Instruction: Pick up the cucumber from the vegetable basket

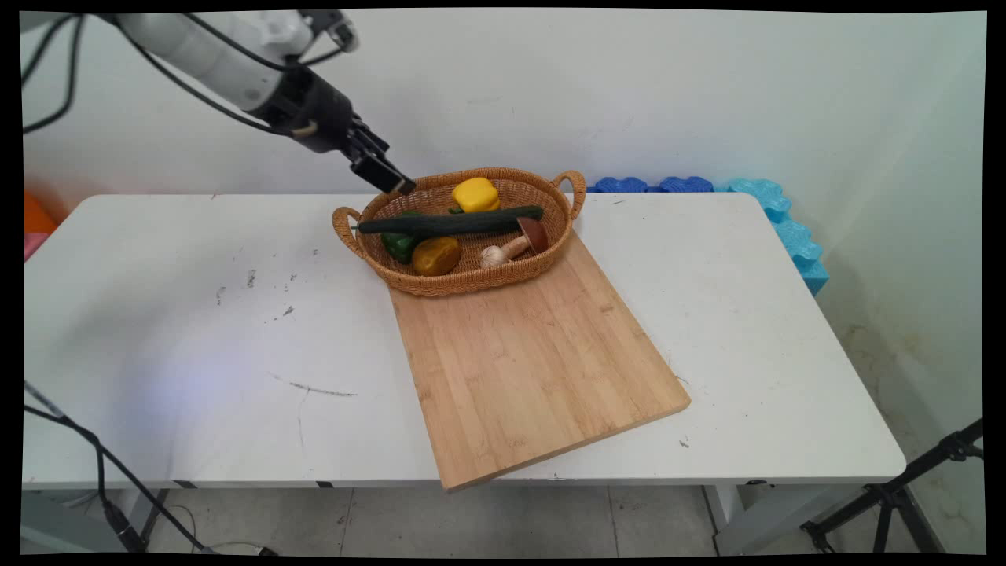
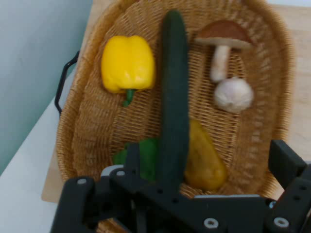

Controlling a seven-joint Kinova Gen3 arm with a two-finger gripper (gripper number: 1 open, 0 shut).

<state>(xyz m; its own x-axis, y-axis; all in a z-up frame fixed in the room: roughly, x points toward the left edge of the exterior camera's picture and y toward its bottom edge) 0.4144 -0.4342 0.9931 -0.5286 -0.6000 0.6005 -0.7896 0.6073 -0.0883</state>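
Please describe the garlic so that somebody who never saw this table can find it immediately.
On the white table lies a wooden cutting board, and an oval wicker basket sits at its far end. Inside, on the side nearest the board, the garlic lies against the stem of a brown-capped mushroom. It is the only small, whitish, round bulb; its neighbours are coloured or long.

You are viewing a white table (image 1: 196,346) carrying a wooden cutting board (image 1: 526,362) lying angled near centre, a wicker basket (image 1: 464,275) sitting on the board's far end.
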